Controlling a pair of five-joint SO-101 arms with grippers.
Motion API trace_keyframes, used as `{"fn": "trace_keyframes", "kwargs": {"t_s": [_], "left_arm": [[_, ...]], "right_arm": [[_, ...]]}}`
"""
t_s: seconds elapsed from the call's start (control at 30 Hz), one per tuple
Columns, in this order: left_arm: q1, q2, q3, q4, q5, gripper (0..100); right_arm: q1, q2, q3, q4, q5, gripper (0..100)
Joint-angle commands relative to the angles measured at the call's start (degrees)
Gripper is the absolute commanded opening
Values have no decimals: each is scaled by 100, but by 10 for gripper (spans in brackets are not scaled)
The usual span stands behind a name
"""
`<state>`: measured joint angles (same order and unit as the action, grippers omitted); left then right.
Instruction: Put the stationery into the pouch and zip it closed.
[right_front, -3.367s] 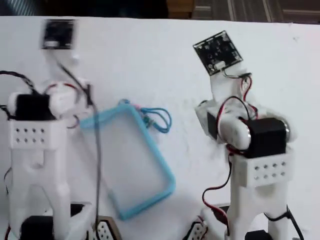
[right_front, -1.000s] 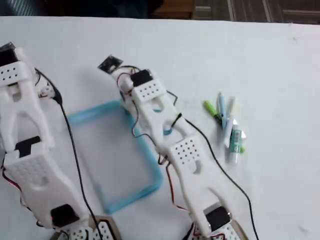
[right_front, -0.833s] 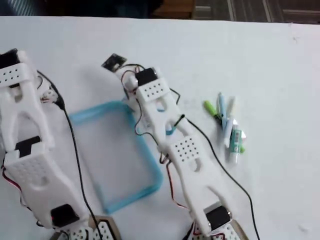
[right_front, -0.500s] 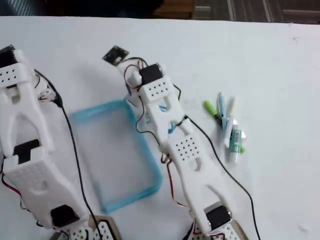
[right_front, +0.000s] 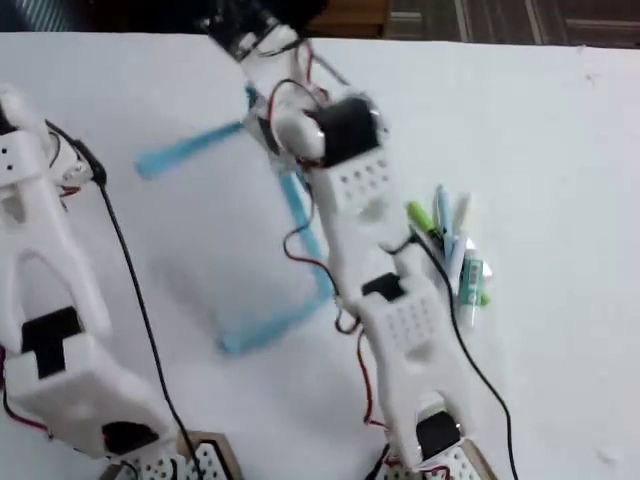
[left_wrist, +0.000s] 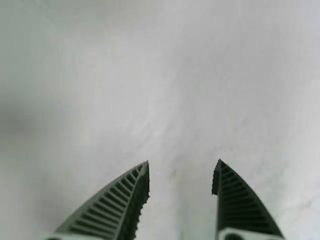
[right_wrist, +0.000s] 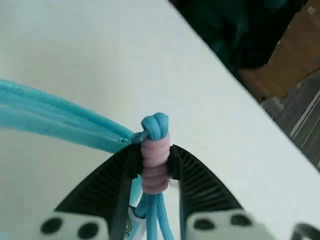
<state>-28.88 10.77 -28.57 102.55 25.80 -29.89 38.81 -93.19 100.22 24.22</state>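
**Pouch held by its zip pull**

The pouch (right_front: 272, 328) appears tilted, its 12 o'clock end raised, where the right hand (right_wrist: 154, 156) is clamped on the beaded zip pull (right_wrist: 153, 170); the left hand (left_wrist: 181, 175) is spread apart over bare tabletop (right_front: 560, 130). The stationery (right_front: 455, 250) is laid at the pouch's 3 o'clock. The pouch is judged light, soft and floppy, best taken by the pull or its blue rim; the stationery, prone to roll, is best taken at mid-length. Little room is left at 12 o'clock before the tabletop edge; open room is offered at 3 o'clock.
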Motion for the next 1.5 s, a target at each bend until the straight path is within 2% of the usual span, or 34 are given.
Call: {"fn": "trace_keyframes", "kwargs": {"t_s": [0.0,0.17,0.47,0.7,0.87,1.07,1.27,1.47], "left_arm": [[-40,-734,-299,-9,97,222],[40,-1376,-554,9,97,222],[1033,-2492,26,0,79,225],[1226,-2413,-475,-18,79,225],[1824,-1851,-1178,-264,88,240],[2624,-576,-2945,-686,88,244],[3029,910,-4387,-888,62,244],[3407,1569,-4853,-695,-571,244]], "right_arm": [[-198,-1314,-149,110,9,18],[-136,-2325,976,110,18,18],[462,-3240,4193,-31,-9,18],[1191,-3266,4993,-497,9,18],[1385,-3266,5011,-497,18,18],[1349,-3275,5011,-470,18,18],[1358,-3248,5029,-462,18,18],[1349,-3266,5029,-462,18,18]]}}
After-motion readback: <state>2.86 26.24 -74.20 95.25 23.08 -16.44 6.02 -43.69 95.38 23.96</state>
